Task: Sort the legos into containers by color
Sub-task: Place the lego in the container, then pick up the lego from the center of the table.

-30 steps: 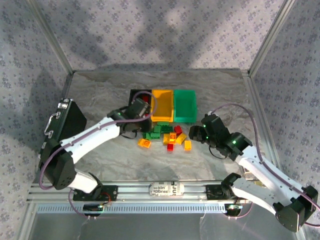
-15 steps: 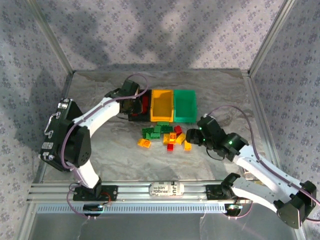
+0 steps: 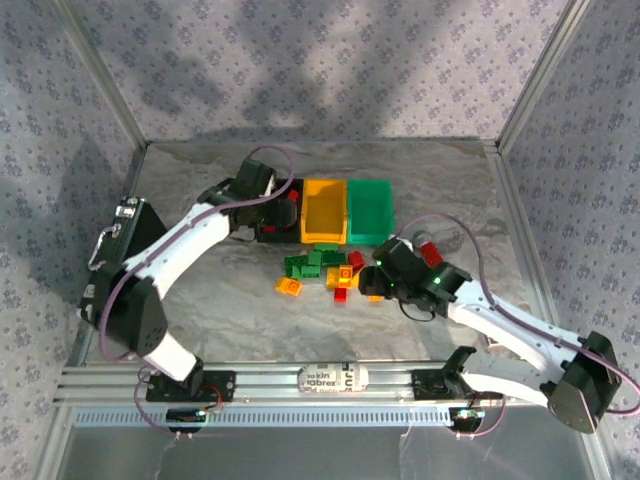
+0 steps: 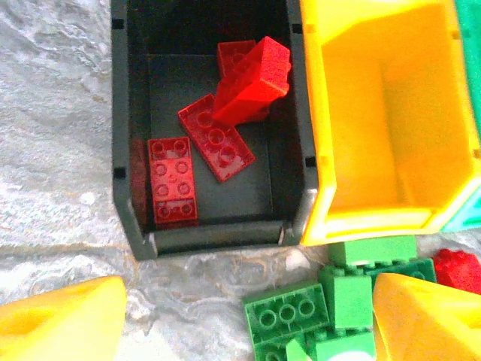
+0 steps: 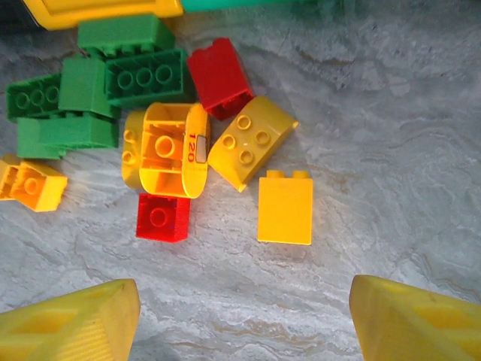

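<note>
The left end effector (image 3: 272, 205) is held above the black bin (image 4: 129, 150) in the upper middle of the top view. Its fingers (image 4: 60, 323) are spread and nothing is gripped. Several red bricks (image 4: 173, 180) are seen inside the black bin; one is propped on end, tilted against the others. The yellow-orange bin (image 3: 323, 238) is set against the black bin's right side, with the green bin (image 3: 370, 238) just beside it. The loose legos (image 3: 325, 272) are heaped on the bench (image 3: 250, 310) just below the bins. In the right wrist view, green bricks (image 5: 143, 75) are seen at the upper left, with yellow bricks (image 5: 252, 139) and two red ones mixed at centre. The right end effector (image 5: 240, 323) is held over the right edge of this heap, its fingers spread wide and nothing between them.
</note>
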Controlling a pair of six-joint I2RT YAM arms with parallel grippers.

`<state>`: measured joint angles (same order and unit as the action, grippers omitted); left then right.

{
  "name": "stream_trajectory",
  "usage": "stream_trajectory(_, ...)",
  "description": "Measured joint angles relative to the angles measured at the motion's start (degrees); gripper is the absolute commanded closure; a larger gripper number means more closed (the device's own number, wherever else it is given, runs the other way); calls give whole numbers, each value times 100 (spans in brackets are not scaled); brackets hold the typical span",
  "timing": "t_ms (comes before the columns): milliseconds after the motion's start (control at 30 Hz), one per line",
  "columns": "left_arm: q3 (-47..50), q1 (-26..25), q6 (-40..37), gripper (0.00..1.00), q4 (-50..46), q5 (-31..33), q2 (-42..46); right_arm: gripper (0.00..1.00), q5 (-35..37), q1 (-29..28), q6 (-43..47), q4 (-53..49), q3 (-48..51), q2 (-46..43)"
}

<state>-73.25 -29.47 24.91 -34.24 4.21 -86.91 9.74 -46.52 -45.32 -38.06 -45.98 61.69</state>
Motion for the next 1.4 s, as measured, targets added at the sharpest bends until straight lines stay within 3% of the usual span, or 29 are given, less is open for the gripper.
stream_trajectory(333, 1954, -109, 369, 24, 297, 9, 2055, 36, -9, -402, -37, 282, -658, 1473)
stream_trajectory(533, 2704, -179, 564, 26, 284, 7, 2736, 39, -50, -623, -144, 400, -1213, 2494)
stream_trajectory(767, 3246, -210, 745, 26, 201, 11, 3215, 40, -111, -667, -400, 400, -1591, 3362)
stream_trajectory(1100, 3523, -216, 844, 28, 138, 9, 3477, 47, -116, -708, -704, 382, -1770, 3912)
stream_trajectory(1400, 3622, -216, 883, 30, 125, 11, 3582, 71, -17, -868, -916, 223, -1886, 4148)
